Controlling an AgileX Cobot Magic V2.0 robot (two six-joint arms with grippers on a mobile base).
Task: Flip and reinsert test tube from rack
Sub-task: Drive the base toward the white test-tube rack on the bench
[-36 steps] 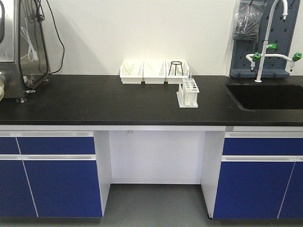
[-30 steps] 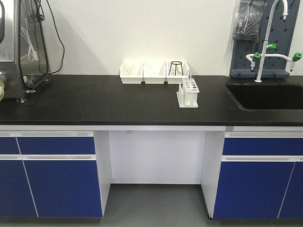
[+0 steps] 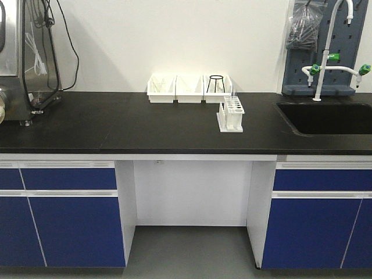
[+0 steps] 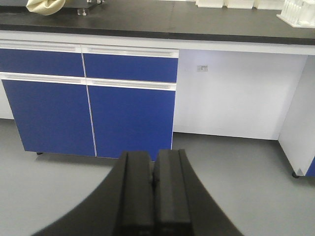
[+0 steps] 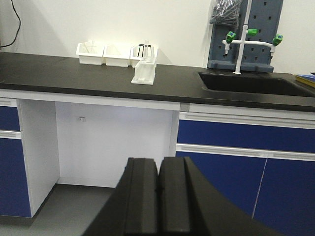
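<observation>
Both of my grippers hang in front of the counter (image 3: 116, 125), short of its front edge and touching nothing on it. My left gripper (image 4: 153, 161) is closed, its two black pads pressed flat together with nothing between them; it faces the blue cabinet doors (image 4: 130, 118) under the counter's left part, grey floor beneath it. My right gripper (image 5: 158, 166) is closed and empty too, and looks toward the open white knee space (image 5: 113, 142) under the counter.

The rack (image 3: 231, 114) stands upright on the black counter, right of its middle and about halfway between the back and front edges – just in front of the rightmost of three white bins (image 3: 190, 89) lined along the back edge, and well to the left of the sink (image 3: 325, 118) sunk into the right end. The left wrist view catches only a corner of the rack (image 4: 298, 12) at the top right.

The test tube (image 5: 146, 50) shows in the right wrist view as a thin clear line rising above the rack's top plate at its far end; which hole it sits in I cannot tell. A black wire stand (image 3: 216, 84) sits in the rightmost bin – behind the rack and apart from it. A white faucet with green knobs (image 3: 325, 58) rises at the sink's back edge
</observation>
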